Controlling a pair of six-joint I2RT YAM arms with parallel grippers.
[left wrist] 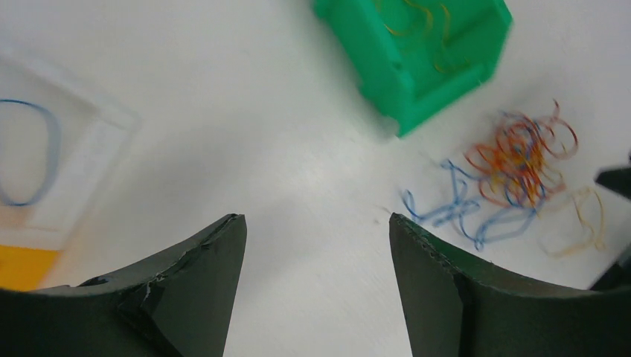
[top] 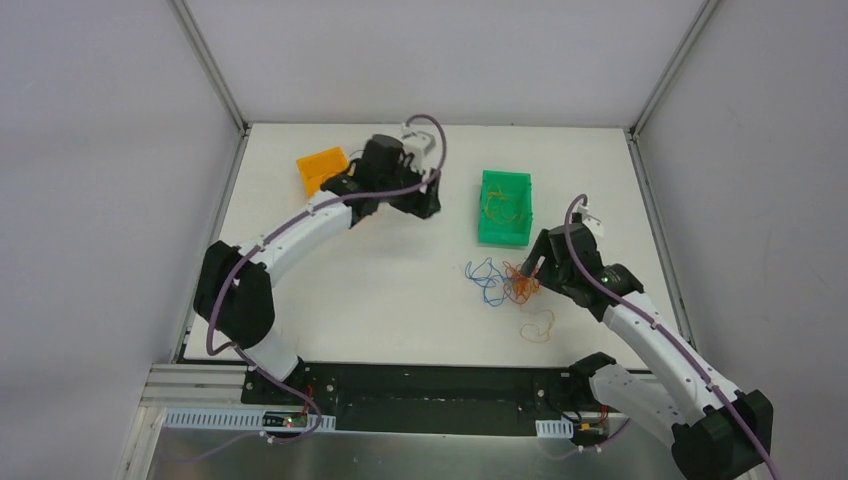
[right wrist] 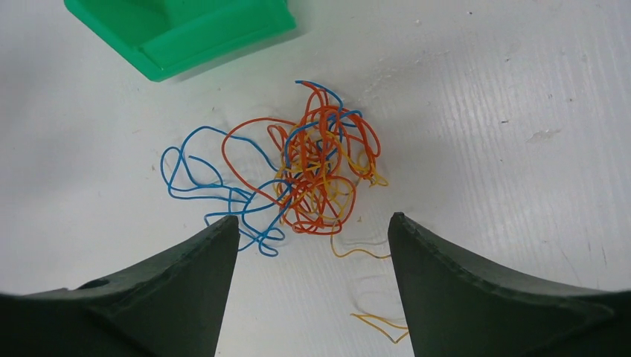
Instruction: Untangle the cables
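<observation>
Left claw: I see my left claw [left wrist: 316,223] open wide. Its two black fingers stand apart and there is nothing between them.
Left claw place: in the top view it hangs in the upper middle of the frame, over the white table [top: 400,290], between the orange plastic box [top: 322,168] and the green plastic box [top: 505,208].
Right claw: my right claw [right wrist: 312,223] is open too, with nothing in it.
Right claw place: it hangs just over the near edge of the heap, right of the middle in the top view.
Cables: the thin curly blue, orange-red and yellow cables [right wrist: 312,178] lie in one messy heap on the table, just below the green box.
Heap: the orange-red and yellow ones are knotted up in the middle. The blue loops spread out to the left of the frame in the right wrist view.
Loose yellow cable: one yellow loop [top: 540,325] lies by itself, just below the heap.
Green box: a few yellow cables [top: 503,205] lie inside it.
Clear tray: at the left edge of the left wrist view I see a see-through tray [left wrist: 97,119] with one blue loop [left wrist: 33,152] in it. It is blurry.
</observation>
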